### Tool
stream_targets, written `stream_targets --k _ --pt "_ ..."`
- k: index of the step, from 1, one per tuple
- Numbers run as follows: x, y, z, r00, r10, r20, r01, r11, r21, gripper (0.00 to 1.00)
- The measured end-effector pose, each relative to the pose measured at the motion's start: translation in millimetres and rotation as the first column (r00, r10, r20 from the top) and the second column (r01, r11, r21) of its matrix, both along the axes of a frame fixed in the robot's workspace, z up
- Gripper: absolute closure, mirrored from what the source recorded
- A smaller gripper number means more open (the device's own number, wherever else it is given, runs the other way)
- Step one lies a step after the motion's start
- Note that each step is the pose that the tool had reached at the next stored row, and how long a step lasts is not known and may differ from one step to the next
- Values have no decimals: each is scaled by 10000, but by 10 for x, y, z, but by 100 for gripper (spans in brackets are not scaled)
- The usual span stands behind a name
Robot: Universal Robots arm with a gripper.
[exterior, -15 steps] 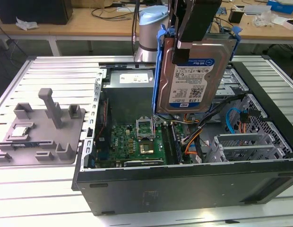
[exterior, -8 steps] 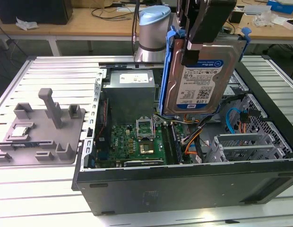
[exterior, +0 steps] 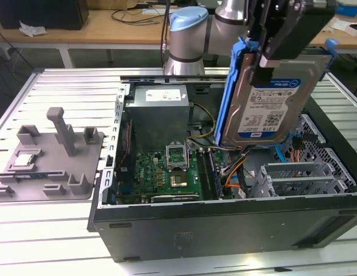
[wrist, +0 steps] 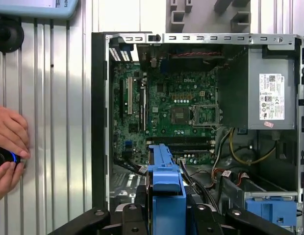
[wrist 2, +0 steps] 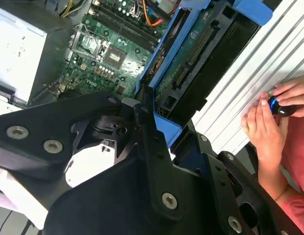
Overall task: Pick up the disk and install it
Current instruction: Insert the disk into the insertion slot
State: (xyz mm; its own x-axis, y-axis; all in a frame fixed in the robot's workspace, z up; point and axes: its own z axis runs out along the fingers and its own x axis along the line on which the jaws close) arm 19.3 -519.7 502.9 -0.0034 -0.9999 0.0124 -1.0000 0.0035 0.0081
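Disk is held clamped upright by the tool, at 1 o'clock above the PC case. Judged stiff, heavyish and shock-fragile w/ slick faces, so best gripped across its framed edges.

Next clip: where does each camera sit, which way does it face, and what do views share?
Exterior view: off the arm, raised, facing the open computer case and the arm base; the pincer holds the disk upright above the case.
Second wrist view: on the wrist, looking past pincer and disk at the motherboard.
First wrist view: on the wrist, looking straight into the case.
Shared: both wrist views show disk, motherboard and a person's hand.
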Motion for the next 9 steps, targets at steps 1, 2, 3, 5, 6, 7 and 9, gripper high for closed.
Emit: stream_targets --k 1,2,3,5,6,7,9 --pt "50 -28 0 10000 1 0 -1 10000 22 63" --pt "92 -52 0 10000 1 0 -1 10000 41 63" --pt "151 -83 0 10000 0 0 0 10000 66 63" --pt "244 -126 0 10000 2 0 -2 10000 98 63" --pt "331 -164 0 10000 0 0 0 9999 127 63" --pt "411 -194 0 10000 2 0 -2 9999 150 63" --pt "516 -232 0 10000 1 0 -1 9998 180 63"
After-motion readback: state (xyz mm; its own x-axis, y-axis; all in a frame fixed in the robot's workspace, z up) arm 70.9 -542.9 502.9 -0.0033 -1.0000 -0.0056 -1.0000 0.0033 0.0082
